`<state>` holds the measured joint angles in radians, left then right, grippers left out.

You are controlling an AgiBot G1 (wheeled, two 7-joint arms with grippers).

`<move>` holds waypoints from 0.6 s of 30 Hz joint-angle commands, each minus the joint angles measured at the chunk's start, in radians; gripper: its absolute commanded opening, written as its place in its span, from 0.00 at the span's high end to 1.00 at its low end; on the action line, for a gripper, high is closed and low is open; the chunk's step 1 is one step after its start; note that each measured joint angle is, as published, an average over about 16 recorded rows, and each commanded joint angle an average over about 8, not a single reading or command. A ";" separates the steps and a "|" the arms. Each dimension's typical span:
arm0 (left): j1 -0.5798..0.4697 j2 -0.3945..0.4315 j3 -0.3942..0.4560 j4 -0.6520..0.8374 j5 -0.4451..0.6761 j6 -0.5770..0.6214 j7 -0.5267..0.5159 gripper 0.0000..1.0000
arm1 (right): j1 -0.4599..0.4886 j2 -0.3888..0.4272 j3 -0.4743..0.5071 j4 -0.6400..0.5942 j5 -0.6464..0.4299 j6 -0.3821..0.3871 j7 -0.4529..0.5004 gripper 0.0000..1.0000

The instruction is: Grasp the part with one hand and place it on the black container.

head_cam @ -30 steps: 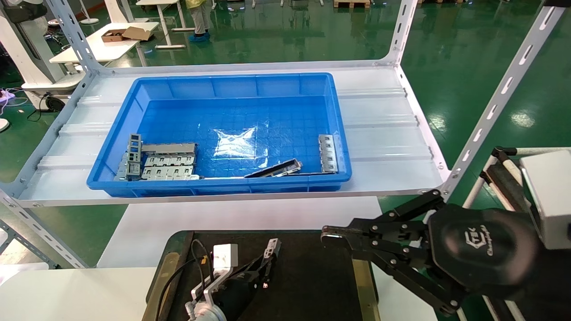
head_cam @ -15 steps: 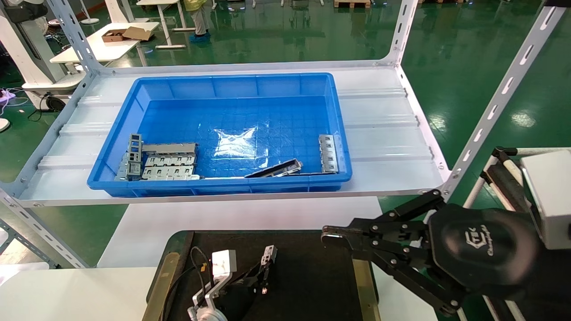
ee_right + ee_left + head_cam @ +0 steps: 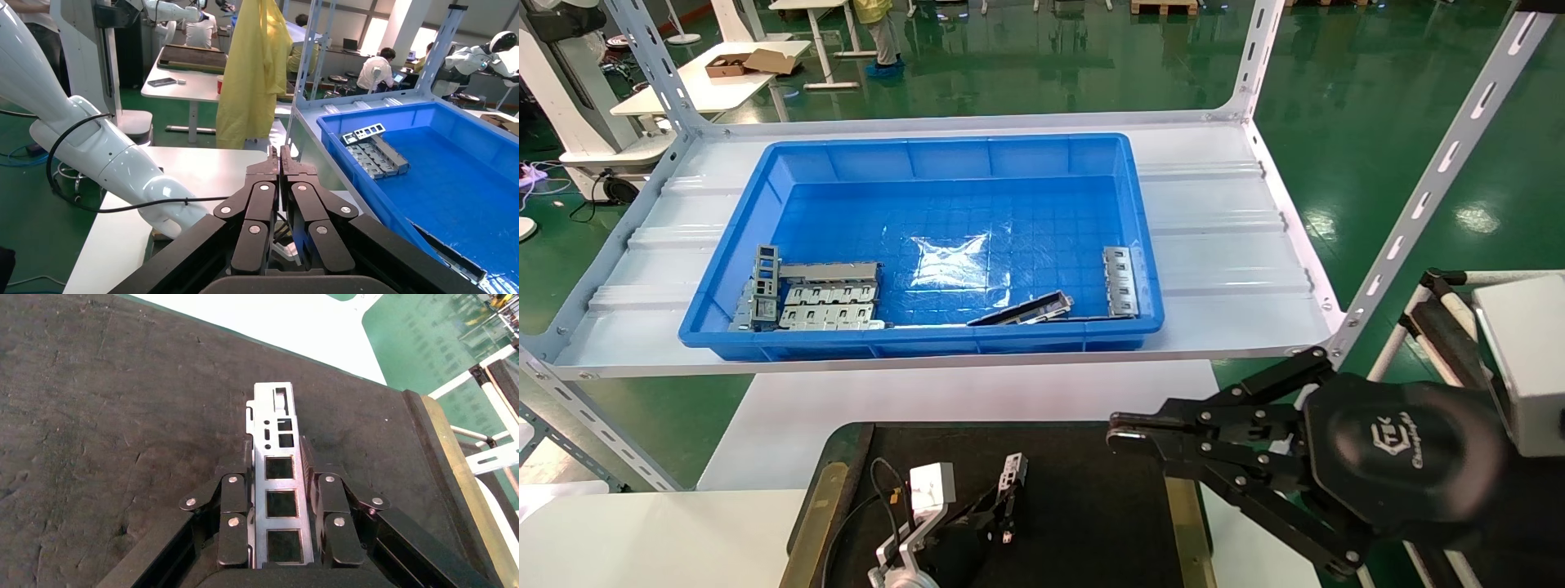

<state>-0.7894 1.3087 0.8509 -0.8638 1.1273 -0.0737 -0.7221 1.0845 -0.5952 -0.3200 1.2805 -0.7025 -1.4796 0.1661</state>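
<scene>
- Left gripper [image 3: 1008, 474]: black linkage fingers [image 3: 234, 505], silver rivets, white camera box, looping black cable.
- Right gripper [image 3: 1120, 426]: black jointed fingers [image 3: 263, 202], rounded black housing, pale embossed logo, grey-white box.

Two claws show: the left claw [image 3: 1010, 490] and the right claw [image 3: 1120, 431]. One narrow light-grey part [image 3: 278, 478] sits clamped in the left claw. There is one black container [image 3: 1091, 506] and one blue plastic bin [image 3: 928, 155]. Inside the bin lie one dark long strip [image 3: 1021, 309], one slotted grey plate [image 3: 1120, 282] alone by the right wall, and a cluster of slotted grey plates [image 3: 821, 296] at the left; their exact count cannot be told.
</scene>
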 commanded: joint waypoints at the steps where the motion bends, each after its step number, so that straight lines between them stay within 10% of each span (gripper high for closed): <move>1: 0.000 0.000 0.007 0.000 -0.007 -0.005 -0.001 0.00 | 0.000 0.000 0.000 0.000 0.000 0.000 0.000 0.00; 18: -0.018 -0.101 0.071 -0.165 -0.012 0.061 0.030 0.00 | 0.000 0.000 -0.001 0.000 0.000 0.000 0.000 0.00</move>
<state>-0.8074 1.1998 0.9205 -1.0353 1.1166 0.0007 -0.6911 1.0847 -0.5950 -0.3207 1.2805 -0.7020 -1.4793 0.1658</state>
